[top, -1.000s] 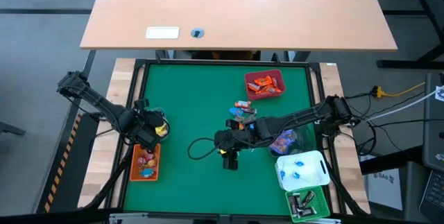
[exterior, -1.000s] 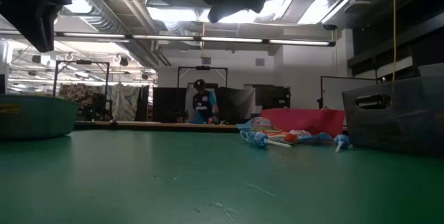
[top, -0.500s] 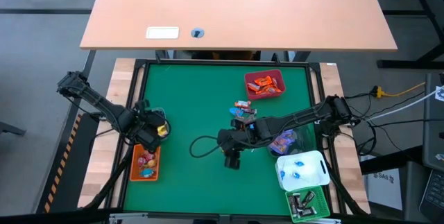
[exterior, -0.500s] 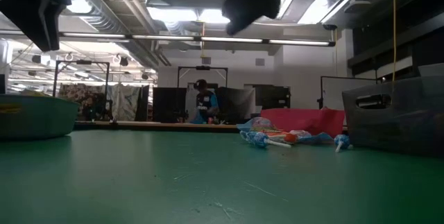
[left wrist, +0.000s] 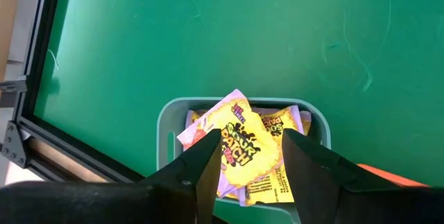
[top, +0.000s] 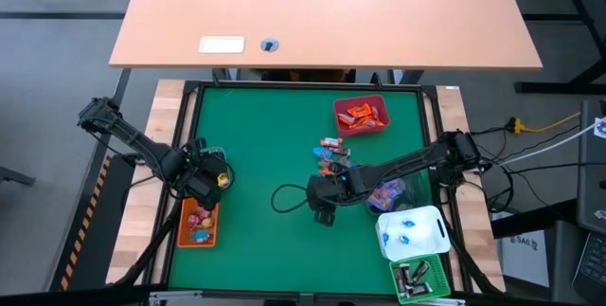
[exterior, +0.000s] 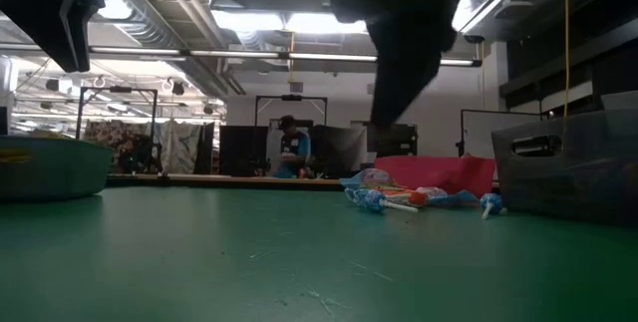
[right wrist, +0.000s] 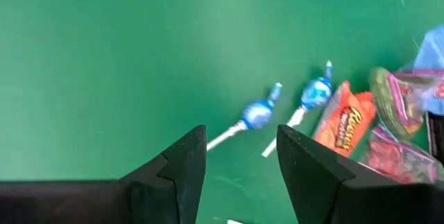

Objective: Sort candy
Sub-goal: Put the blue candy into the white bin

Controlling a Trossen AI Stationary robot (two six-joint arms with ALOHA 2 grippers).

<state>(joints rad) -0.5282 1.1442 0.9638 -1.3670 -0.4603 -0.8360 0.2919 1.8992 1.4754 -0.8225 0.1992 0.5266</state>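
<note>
Loose candy [top: 331, 154] lies in a small heap mid-table; the right wrist view shows two blue lollipops [right wrist: 257, 115], an orange packet [right wrist: 347, 120] and pink wrappers there. My right gripper [top: 324, 204] hangs open above bare mat just near of that heap, fingers apart [right wrist: 239, 165], touching nothing. My left gripper [top: 208, 177] hovers open over a pale bin [left wrist: 173, 116] holding yellow candy [left wrist: 243, 148]; its fingers stand apart above the sweets [left wrist: 250, 165]. In the low view the heap [exterior: 399, 198] rests on the mat.
A red bin [top: 361, 115] with orange sweets sits far right. An orange bin [top: 199, 223] lies near the left arm. A clear bin with purple sweets [top: 388, 192], a white bin [top: 412, 233] and a green bin [top: 417, 280] line the right near corner. Bare mat [top: 256, 135] lies between.
My right gripper has moved a short way toward the table's right, closer to the candy heap, and stayed open. The left arm kept still over the pale bin.
</note>
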